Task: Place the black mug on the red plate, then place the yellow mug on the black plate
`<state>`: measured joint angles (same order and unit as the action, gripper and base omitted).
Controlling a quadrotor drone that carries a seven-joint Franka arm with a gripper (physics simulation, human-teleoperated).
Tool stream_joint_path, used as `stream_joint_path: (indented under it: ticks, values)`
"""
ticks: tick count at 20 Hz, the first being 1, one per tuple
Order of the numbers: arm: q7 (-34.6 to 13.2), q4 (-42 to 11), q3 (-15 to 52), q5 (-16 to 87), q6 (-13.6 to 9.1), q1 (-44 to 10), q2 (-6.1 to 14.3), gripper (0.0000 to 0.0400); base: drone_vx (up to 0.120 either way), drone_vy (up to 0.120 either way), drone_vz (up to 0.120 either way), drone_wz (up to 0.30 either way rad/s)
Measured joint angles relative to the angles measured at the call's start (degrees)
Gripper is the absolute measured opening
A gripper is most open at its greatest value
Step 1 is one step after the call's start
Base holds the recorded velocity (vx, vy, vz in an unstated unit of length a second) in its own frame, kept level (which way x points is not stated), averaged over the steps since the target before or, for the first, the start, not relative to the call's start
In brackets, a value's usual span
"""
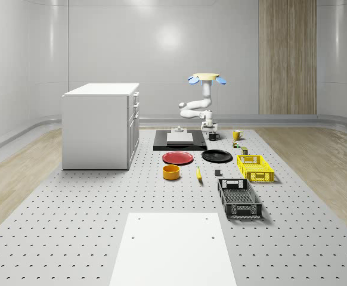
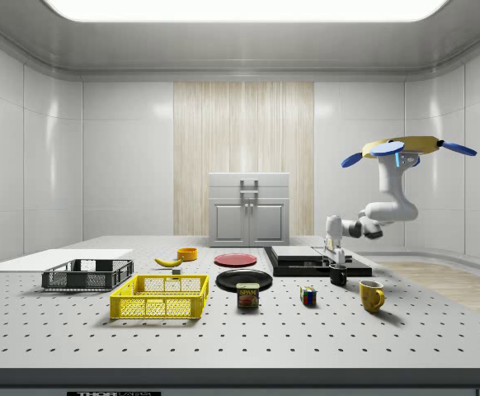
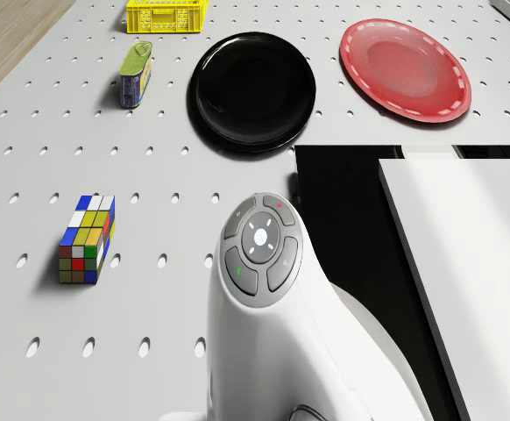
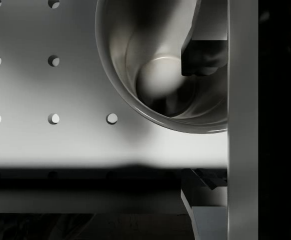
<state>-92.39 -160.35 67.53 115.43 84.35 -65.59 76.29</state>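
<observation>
The black mug [image 2: 339,276] stands upright on the table beside the black platform, seen from above in the wrist view as an open cup [image 4: 155,70]. My gripper [image 2: 336,259] hangs right over it, open, with one finger [image 4: 203,52] inside the mug and the other [image 4: 205,212] outside its rim. The yellow mug [image 2: 371,295] stands apart, nearer the table's edge. The red plate [image 1: 178,157] and the black plate [image 1: 216,156] lie side by side, both bare. The drone [image 1: 206,77] hovers over the far end of the table.
A black platform [image 1: 161,143] bearing a white block lies beside the mug. A can [image 3: 136,74] and a Rubik's cube [image 3: 87,239] sit near the black plate. Further off are a yellow crate [image 1: 255,167], black crate [image 1: 239,198], orange bowl [image 1: 171,171], banana [image 1: 198,174] and white cabinet [image 1: 102,125].
</observation>
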Motion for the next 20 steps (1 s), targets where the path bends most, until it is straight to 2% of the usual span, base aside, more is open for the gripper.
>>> stream_joint_path:
  ticks: [3, 6, 12, 20]
  values:
    - [-0.11, 0.07, -0.07, -0.05, 0.4, -0.15, 0.36, 0.0165, 0.0, 0.0, 0.0, 0.0]
    - [-0.22, 0.12, -0.07, -0.15, 0.74, -0.29, 0.7, 0.0136, 0.0, 0.0, 0.0, 0.0]
    - [-0.49, 0.04, 0.44, -0.82, 1.12, -0.55, 1.3, 0.0116, 0.0, 0.0, 0.0, 0.0]
    - [-1.4, -1.26, 5.7, -6.0, -0.45, -0.87, 1.82, 0.0111, 0.0, 0.0, 0.115, 0.0]
